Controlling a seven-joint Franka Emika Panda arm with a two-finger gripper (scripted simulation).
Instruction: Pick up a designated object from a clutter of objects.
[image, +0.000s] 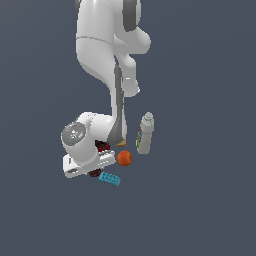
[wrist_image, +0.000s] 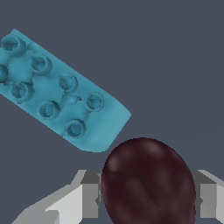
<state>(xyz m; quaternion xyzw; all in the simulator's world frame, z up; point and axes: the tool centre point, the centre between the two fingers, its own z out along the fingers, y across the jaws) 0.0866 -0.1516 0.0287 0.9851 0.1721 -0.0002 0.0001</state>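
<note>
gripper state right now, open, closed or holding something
Gripper: its fingers sit on either side of the small dark maroon roundish lump, apparently closed on it; lift not confirmed.

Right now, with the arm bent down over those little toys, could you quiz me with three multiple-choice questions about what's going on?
1. Where is the dark maroon lump?
A. between the gripper fingers
B. on the white bottle
C. inside the blue brick

2. What colour is the ball?
A. green
B. orange
C. white

3. How does the studded blue brick lie?
A. flat, studs up
B. stacked on the ball
C. held in the gripper

Answers: 1 A, the wrist view shows a finger on each side of the lump. 2 B, plainly orange. 3 A, its studs face the wrist camera.
</note>
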